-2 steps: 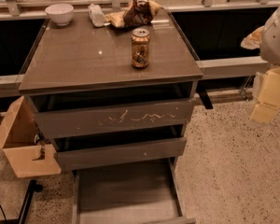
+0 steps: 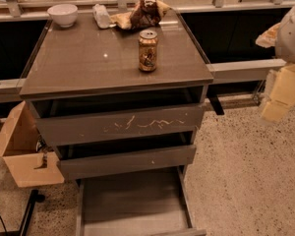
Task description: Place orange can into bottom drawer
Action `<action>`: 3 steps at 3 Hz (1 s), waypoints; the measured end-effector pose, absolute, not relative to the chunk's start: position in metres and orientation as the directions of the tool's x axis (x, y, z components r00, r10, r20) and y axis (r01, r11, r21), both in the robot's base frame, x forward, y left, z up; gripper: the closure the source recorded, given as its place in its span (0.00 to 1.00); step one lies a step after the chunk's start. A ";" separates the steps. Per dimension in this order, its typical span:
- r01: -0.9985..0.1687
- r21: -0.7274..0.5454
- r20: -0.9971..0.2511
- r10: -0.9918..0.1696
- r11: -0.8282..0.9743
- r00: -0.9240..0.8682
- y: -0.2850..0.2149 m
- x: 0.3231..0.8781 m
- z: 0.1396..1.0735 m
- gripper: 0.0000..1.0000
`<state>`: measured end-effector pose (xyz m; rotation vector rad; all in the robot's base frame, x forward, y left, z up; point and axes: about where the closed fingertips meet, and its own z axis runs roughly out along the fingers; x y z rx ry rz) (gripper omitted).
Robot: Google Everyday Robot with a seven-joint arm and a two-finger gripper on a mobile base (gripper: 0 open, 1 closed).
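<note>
Hand (image 2: 276, 104) right, bottom drawer (image 2: 132, 203) open — orange can (image 2: 148, 51) outside

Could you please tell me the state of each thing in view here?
orange can: upright on the cabinet top, unheld.
bottom drawer: pulled open, nothing visible inside.
scratched drawer: looks slightly ajar.
white bowl: upright, back left.
snack bag: lying behind the can.
tool: at the right edge, apart from the can.
</note>
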<state>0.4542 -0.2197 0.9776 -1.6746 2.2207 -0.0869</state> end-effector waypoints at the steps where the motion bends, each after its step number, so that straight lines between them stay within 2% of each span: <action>1: -0.913 -0.272 -0.269 -0.935 0.304 -0.231 -0.215 0.475 0.976 0.00; 3: -0.894 -0.320 -0.324 -0.923 0.314 -0.208 -0.190 0.532 0.965 0.00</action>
